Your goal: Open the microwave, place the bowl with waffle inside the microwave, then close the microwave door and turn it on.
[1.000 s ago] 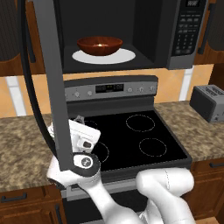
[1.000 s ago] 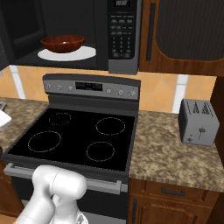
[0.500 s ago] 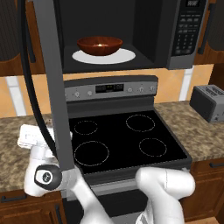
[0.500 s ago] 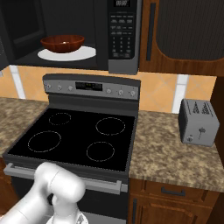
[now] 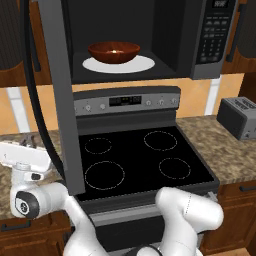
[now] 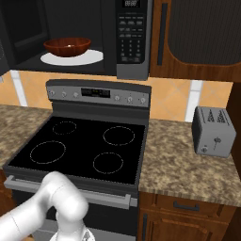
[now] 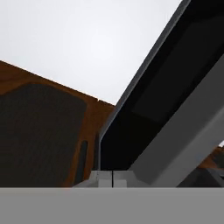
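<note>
The microwave (image 5: 200,30) hangs above the stove with its cavity open. Inside it, the reddish-brown bowl (image 5: 114,51) sits on the white turntable plate (image 5: 135,65), with a small glint of light in its middle. The same bowl (image 6: 67,45) appears in the right base view. The microwave door (image 5: 62,100) stands swung out toward me, edge-on. My white hand (image 5: 22,157) is low at the far left, just left of the door's lower edge. My gripper (image 7: 112,178) is shut on nothing and points up along the door (image 7: 175,83).
The black glass-top stove (image 5: 140,155) lies below the microwave, with its control panel (image 5: 125,101) behind it. A grey toaster (image 6: 214,132) stands on the granite counter (image 6: 188,164) to the right. The keypad (image 6: 132,37) is at the microwave's right. Dark wood cabinets flank both sides.
My arm has swung left and down, from over the stove's front-left corner, past the door's edge, to the left counter. The bowl and door have not moved.
</note>
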You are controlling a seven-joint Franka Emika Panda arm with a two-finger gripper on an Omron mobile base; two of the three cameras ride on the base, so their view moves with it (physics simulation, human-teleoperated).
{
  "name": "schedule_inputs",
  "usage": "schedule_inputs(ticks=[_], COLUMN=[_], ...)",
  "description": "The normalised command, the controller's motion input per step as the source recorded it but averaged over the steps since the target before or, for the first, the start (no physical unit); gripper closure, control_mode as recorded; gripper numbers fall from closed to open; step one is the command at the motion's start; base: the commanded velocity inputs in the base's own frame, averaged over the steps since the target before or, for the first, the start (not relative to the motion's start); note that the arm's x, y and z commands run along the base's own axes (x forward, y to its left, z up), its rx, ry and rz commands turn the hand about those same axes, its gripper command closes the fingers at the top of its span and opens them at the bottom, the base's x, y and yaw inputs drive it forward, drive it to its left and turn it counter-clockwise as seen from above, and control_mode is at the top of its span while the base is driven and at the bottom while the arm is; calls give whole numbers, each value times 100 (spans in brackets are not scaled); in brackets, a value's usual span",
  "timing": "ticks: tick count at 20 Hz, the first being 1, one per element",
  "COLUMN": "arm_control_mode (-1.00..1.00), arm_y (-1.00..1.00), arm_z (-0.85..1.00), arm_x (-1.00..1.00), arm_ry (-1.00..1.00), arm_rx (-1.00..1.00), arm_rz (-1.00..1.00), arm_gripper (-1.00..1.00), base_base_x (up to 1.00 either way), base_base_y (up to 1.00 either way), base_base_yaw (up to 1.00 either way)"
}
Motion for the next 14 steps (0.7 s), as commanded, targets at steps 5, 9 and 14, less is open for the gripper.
schedule_inputs(ticks=[5, 9, 14], arm_control_mode=[-100, -100, -100], arm_y=[-4, -27, -73], arm_z=[62, 78, 78], arm_x=[-1, -15, -37], arm_ry=[-19, -12, -7], arm_rx=[6, 14, 28], arm_rz=[-13, -6, 0], arm_gripper=[100, 100, 100], base_base_x=[0, 0, 0], base_base_y=[0, 0, 0], base_base_yaw=[0, 0, 0])
